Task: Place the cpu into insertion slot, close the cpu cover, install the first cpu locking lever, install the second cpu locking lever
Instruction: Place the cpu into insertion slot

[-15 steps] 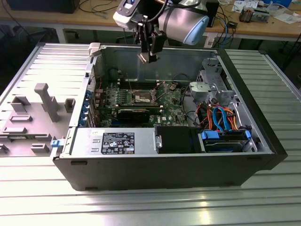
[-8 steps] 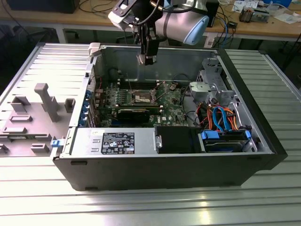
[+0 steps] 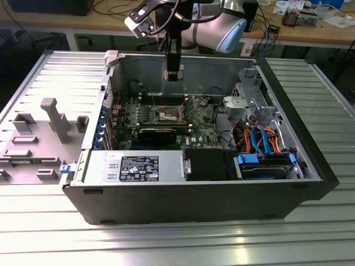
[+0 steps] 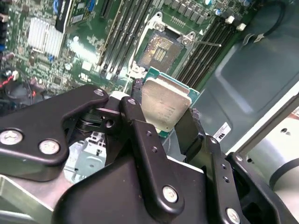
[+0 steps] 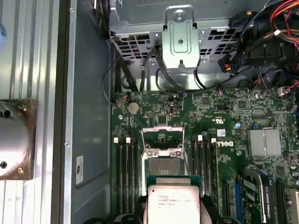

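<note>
The cpu (image 4: 166, 100) is dull silver metal, the tool (image 4: 163, 106) matt black, the motherboard (image 4: 86, 46) glossy green.

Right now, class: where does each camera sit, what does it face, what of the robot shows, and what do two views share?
Exterior view: off the arm, above the open case, looking down into it; arm and gripper hang over the motherboard.
Second wrist view: behind the gripper, looking along its fingers at the cpu they clamp, slot beyond.
First wrist view: on the wrist, facing the motherboard; finger ends flank the cpu.
Shared: both wrist views show cpu and slot.
</note>
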